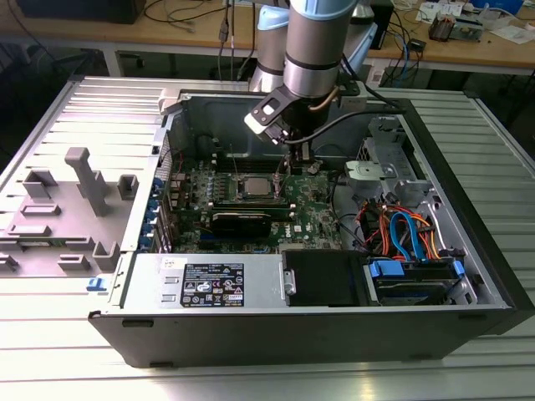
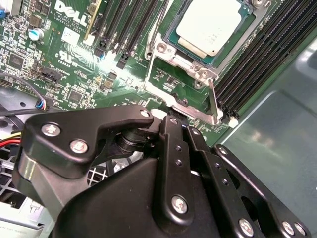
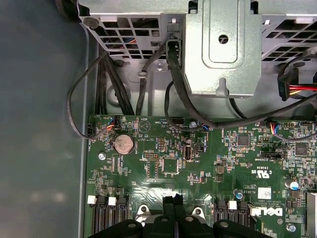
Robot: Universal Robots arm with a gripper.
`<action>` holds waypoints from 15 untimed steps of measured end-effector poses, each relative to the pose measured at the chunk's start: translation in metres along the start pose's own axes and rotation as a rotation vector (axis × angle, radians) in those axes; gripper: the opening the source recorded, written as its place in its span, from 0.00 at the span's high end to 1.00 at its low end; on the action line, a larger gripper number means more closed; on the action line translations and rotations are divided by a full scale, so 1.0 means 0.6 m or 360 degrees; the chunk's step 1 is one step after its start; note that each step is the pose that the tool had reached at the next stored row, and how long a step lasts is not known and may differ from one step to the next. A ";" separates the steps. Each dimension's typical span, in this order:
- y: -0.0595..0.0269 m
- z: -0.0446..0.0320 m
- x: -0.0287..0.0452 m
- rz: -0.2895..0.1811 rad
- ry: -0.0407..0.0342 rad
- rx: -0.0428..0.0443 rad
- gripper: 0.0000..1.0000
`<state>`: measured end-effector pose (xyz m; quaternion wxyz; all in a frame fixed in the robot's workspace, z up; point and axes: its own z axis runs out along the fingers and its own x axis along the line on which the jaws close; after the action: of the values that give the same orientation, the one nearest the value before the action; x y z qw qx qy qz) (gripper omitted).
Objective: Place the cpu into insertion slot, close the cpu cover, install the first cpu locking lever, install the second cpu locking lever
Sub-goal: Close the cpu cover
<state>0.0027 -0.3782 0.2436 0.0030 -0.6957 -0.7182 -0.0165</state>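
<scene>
Pressed together is how my gripper [image 3: 174, 201] looks in the first wrist view: the two black fingers [image 3: 168, 210] sit side by side with barely a seam, and I can make out nothing pinched between them. It hangs low over the green circuit board [image 3: 198, 163], close to one corner of the insertion slot [image 2: 154, 69]. The cpu [image 2: 210, 25] lies flat in that slot, silvery top up. The cpu cover [image 2: 184, 59] seems to be down around it, though I can't say it is fully seated. Beside the slot a thin silver locking lever [image 2: 213, 101] stands tilted up, not latched, with the black memory slots [image 2: 257, 54] just beyond it. So I judge placing and closing done and the lever work in hand. That work calls for a precise catch on a narrow bar and a push down and under its hook, without scraping the board. In the exterior view my arm [image 1: 311, 42] drops almost straight down into the open case [image 1: 468, 251], wrist vertical, the tool just to that view's right of the cpu.
</scene>
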 end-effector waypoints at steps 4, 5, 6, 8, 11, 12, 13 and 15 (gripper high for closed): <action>-0.001 0.000 0.000 0.0000 0.0000 0.0000 0.89; -0.002 0.000 0.000 0.0000 0.0000 0.0000 0.89; -0.002 0.000 0.000 0.0000 0.0000 0.0000 0.89; -0.003 0.000 0.000 0.0000 0.0000 0.0000 0.89; -0.004 0.000 0.000 0.0000 0.0000 0.0000 0.89; -0.004 0.000 0.000 0.0000 0.0000 0.0000 0.89; -0.006 0.000 0.000 0.0000 0.0000 0.0000 0.89; -0.008 0.000 0.000 0.0000 0.0000 0.0000 0.89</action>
<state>-0.0021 -0.3782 0.2436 0.0030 -0.6957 -0.7182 -0.0165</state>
